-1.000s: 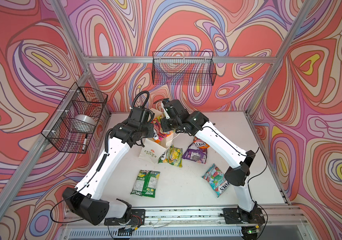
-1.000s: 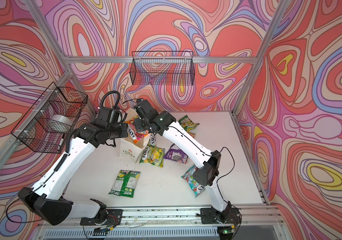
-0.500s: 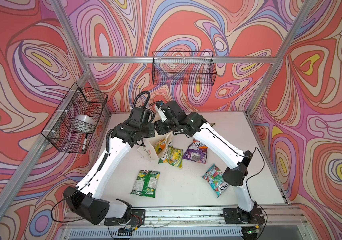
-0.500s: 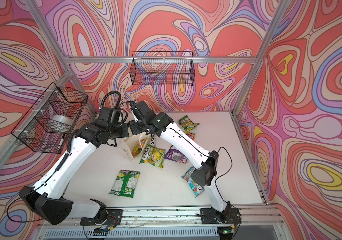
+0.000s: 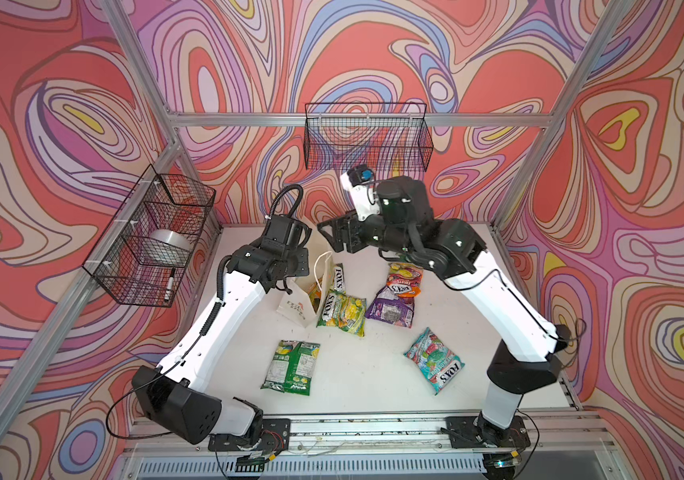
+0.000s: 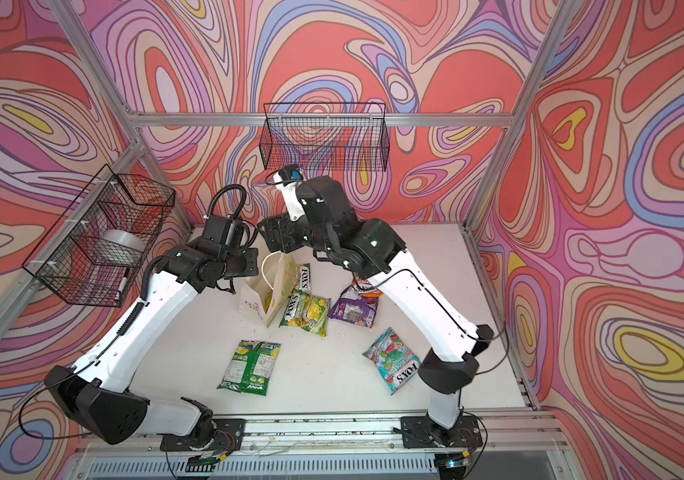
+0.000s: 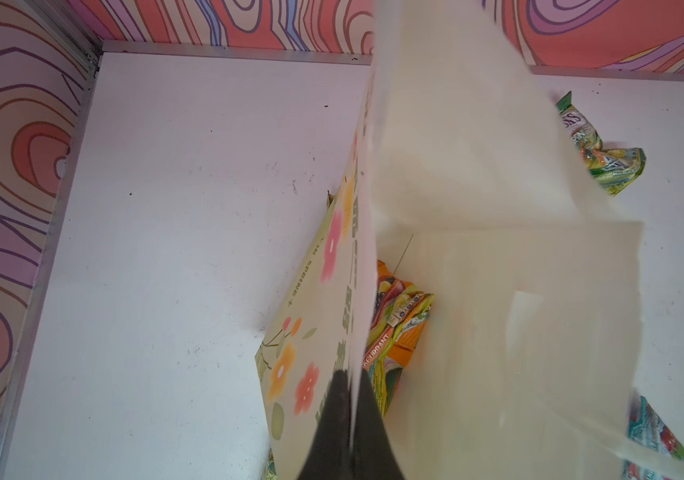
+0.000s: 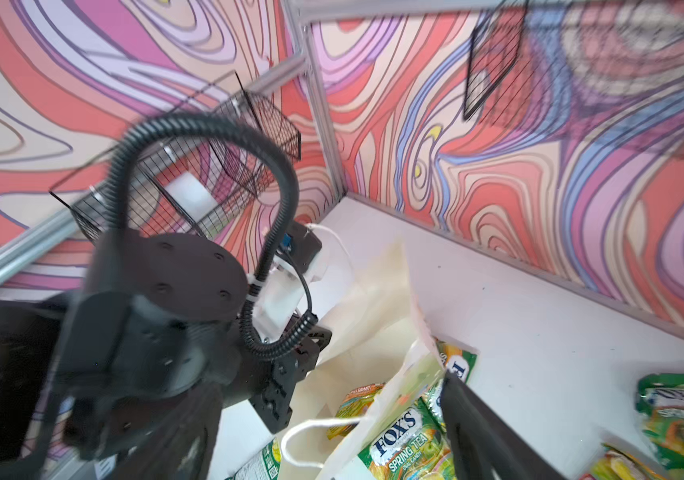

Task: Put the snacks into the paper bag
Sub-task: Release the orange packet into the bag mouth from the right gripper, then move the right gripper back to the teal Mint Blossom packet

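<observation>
Moved: right gripper (image 5: pixel 333 238) is hanging higher above the paper bag (image 5: pixel 292 305) than a second ago, and the orange packet (image 7: pixel 398 328) it was carrying then is now lying inside the bag.
Table (image 5: pixel 373 374): white, carrying the bag and the loose packets.
Wire baskets (image 5: pixel 367 137): hanging on the back and left walls, well apart from everything on the table.
Paper bag: standing towards the table's back left, mouth gaping upward, flower print showing on one wall.
Loose packets: green-yellow packet (image 5: pixel 340 309) is lying just beside the bag, purple packet (image 5: pixel 390 309) is lying next to it, and red-orange packet (image 5: pixel 403 277) is lying behind the purple one. Green packet (image 5: pixel 292 365) and teal-pink packet (image 5: pixel 435 359) are lying nearer the front, well apart.
Left gripper (image 7: pixel 348 382): black fingers are pinching the rim of the bag's printed wall.
Right gripper: fingers are standing spread, gripping nothing.
</observation>
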